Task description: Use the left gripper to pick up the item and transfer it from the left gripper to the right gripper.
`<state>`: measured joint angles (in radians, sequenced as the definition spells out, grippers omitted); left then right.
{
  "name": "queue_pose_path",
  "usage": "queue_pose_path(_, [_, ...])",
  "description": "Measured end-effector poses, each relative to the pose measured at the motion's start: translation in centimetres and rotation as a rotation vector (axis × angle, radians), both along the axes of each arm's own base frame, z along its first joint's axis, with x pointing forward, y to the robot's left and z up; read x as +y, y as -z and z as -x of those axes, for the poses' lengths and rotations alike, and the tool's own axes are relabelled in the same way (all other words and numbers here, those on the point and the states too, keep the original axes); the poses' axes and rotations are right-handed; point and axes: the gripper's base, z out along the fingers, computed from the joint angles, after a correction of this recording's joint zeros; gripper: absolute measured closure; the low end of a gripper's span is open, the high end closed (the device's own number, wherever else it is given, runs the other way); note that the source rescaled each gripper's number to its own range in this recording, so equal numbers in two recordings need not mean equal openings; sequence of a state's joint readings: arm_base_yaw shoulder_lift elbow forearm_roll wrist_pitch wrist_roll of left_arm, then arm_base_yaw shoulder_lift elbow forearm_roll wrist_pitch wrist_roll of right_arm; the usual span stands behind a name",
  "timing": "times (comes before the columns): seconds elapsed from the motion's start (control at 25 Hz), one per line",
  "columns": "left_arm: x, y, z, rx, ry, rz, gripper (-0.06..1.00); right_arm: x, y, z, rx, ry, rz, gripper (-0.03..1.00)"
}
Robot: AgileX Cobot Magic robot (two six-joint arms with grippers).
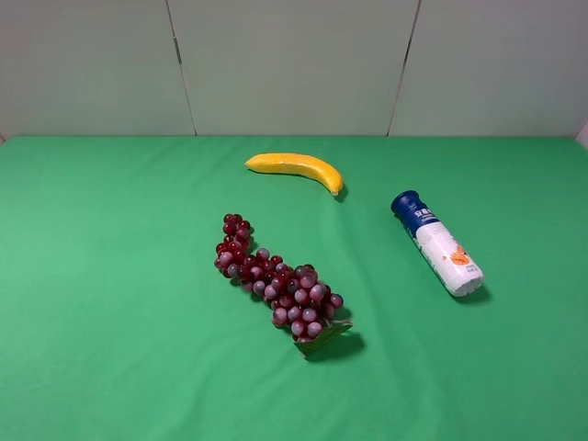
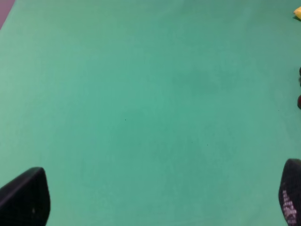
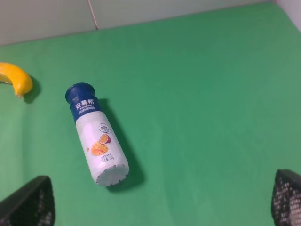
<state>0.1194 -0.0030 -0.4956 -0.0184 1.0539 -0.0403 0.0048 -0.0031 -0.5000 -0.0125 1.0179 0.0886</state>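
Left gripper [image 2: 155, 197] spread wide over bare cloth, bottle [image 1: 437, 243] well apart.

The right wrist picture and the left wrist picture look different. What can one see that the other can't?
Only the right wrist view shows the bottle, lying on its side, and a wide-open right gripper. Only the left wrist view shows its own left gripper, also wide open, with dark red bits at one edge, probably the grapes. Both show the green table cloth and a bit of the yellow banana.
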Motion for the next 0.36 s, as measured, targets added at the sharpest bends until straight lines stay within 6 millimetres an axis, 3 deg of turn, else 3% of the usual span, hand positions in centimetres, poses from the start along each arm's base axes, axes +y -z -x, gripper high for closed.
queue_pose_path(0.36, [0.00,0.00,0.00,0.000,0.000,0.000,-0.04,0.00,0.00,0.00,0.000,0.000,0.000,-0.03])
